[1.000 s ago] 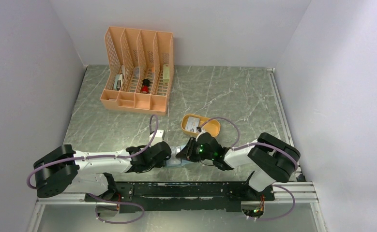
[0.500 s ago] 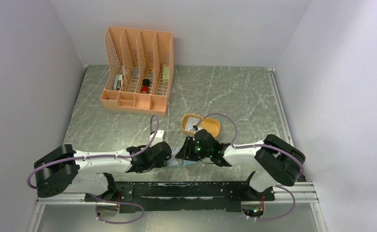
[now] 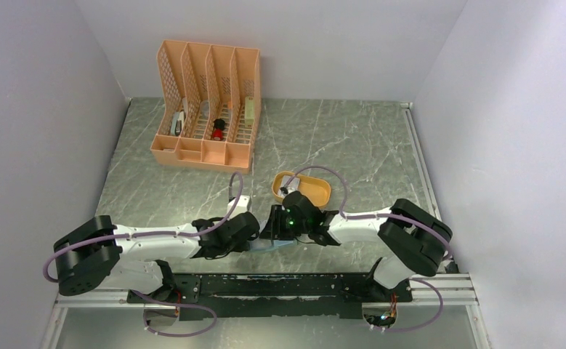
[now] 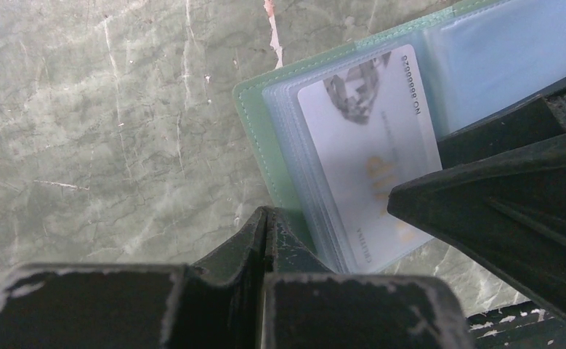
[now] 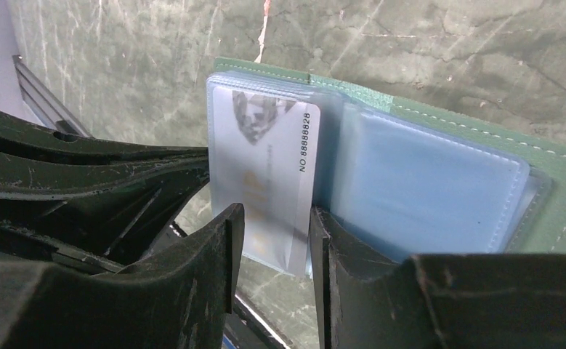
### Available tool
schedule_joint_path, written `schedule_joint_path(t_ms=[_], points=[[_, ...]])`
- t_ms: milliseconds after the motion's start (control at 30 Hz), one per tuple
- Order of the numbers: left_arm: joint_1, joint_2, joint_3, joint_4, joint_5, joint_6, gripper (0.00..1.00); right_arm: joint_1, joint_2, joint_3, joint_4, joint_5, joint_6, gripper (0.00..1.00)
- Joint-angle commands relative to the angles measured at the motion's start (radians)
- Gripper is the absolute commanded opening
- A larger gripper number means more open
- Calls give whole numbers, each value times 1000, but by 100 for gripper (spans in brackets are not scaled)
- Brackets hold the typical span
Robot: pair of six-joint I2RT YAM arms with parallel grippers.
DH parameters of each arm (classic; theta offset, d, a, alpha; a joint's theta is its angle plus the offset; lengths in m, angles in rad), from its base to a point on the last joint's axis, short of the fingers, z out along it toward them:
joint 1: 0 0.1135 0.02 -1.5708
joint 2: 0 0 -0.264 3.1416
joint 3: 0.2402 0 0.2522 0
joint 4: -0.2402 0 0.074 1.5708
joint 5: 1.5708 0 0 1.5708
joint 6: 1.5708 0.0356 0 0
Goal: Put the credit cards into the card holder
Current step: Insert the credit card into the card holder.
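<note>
Overhead, the table (image 3: 338, 138) carries a peach organizer (image 3: 207, 109) and a yellow tray (image 3: 316, 190). Both arms meet near its front edge and hide the card holder (image 5: 476, 142). Only the wrist views show it open, a credit card (image 5: 265, 160) mostly inside one of its clear sleeves. The right gripper (image 5: 274, 214) stands part-open astride the card's end. The left gripper (image 4: 265, 218) is closed at the holder's green edge.

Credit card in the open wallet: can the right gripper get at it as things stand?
Likely yes: the right gripper, jaws open, is right over the credit card; the left gripper sits aside.
</note>
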Motion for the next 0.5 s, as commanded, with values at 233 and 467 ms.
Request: schedule_joint_path(t_ms=[233, 467], points=[[-1, -9, -23, -29, 33, 1, 5, 40, -65, 63, -105, 12, -41, 45], [1, -7, -18, -20, 40, 2, 5, 59, -15, 91, -70, -64, -55, 45]])
